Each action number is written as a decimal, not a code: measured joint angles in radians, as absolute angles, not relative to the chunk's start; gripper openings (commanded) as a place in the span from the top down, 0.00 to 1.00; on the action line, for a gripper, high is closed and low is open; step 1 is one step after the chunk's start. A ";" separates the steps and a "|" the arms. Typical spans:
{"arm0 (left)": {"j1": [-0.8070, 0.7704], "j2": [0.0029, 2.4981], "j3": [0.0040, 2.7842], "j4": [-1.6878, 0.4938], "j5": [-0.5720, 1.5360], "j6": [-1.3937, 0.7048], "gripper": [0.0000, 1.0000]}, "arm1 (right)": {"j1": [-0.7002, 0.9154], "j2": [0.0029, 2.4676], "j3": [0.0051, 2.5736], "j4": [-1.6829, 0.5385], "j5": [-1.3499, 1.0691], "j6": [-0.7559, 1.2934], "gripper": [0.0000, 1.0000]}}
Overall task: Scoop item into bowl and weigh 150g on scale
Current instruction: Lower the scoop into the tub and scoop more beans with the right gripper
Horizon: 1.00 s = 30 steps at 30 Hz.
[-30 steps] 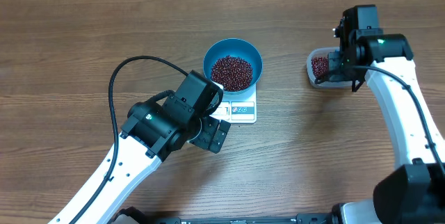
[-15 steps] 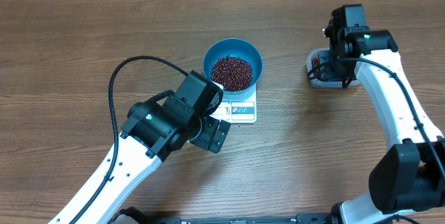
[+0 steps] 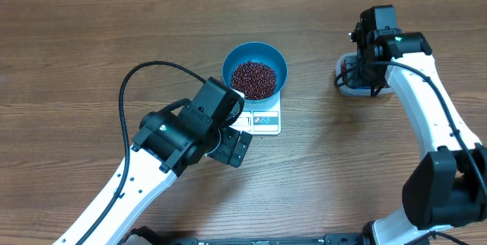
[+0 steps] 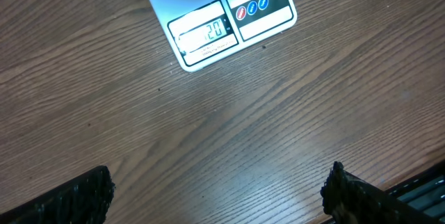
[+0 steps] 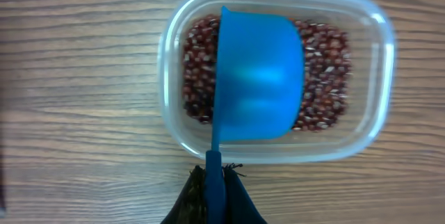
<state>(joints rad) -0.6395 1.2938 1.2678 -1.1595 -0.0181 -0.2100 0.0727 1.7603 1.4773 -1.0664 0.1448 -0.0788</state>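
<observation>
The blue bowl (image 3: 255, 70) stands on the white scale (image 3: 264, 122) with a heap of red-brown beans (image 3: 253, 80) in it. My left gripper (image 3: 232, 147) hovers just in front of the scale, open and empty. The left wrist view shows the scale's display (image 4: 205, 33) and both fingertips (image 4: 76, 200) wide apart over bare wood. My right gripper (image 5: 214, 189) is shut on the handle of a blue scoop (image 5: 257, 78). The scoop's cup lies over the beans (image 5: 327, 50) in the clear tub (image 5: 174, 36). Overhead, the right gripper (image 3: 364, 70) covers most of that tub (image 3: 344, 77).
Wooden table all round. The left arm's black cable (image 3: 144, 74) loops over the table to the left of the bowl. The tub sits at the right, well apart from the scale.
My right arm has swung left over the tub, and only a few of the beans in it still show from overhead. The left arm has not moved.
</observation>
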 measured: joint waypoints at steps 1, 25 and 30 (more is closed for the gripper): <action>-0.640 1.294 1.268 -1.159 -0.018 -0.210 0.00 | 0.073 1.762 1.477 -1.066 0.130 -0.079 0.96; -0.640 1.294 1.268 -1.159 -0.018 -0.210 0.00 | -0.019 1.763 1.477 -1.064 -0.085 -0.079 0.96; -0.640 1.294 1.268 -1.159 -0.018 -0.210 0.01 | -0.080 1.763 1.477 -1.065 -0.189 -0.079 0.96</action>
